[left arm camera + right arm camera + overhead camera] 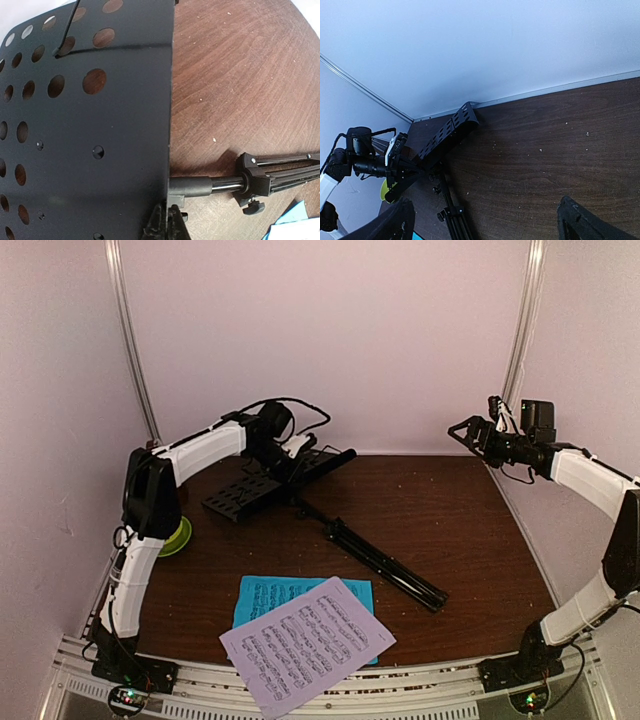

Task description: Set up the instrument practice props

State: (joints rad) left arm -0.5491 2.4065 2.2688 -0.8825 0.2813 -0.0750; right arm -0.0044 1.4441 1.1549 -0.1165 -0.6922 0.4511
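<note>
From the top camera I see the music stand (330,525) lying flat on the brown table (460,530). Its perforated desk (250,490) sits in the upper left of the frame, and its pole (345,535) runs diagonally down toward the centre right, ending in the folded tripod legs (415,585).

My left gripper (166,224) is closed. In the left wrist view, at the bottom centre, its fingers are pinched together on the desk's edge, right where the pole joins it (the plate fills the whole left half of that picture).

The right gripper (465,432) hangs in the air at the upper right of the top view, well apart from the stand. Its jaws are spread wide and hold nothing, and in its own camera the two fingers sit in opposite bottom corners.

The cyan sheet (262,595) lies flat at the bottom centre, near the front edge of the table. The white sheet (305,640) rests on it at a tilt, covering its lower right part and sticking out past the table's front edge.

A lime-green bowl (180,537) peeks out at the left, partly hidden behind the left arm.
</note>
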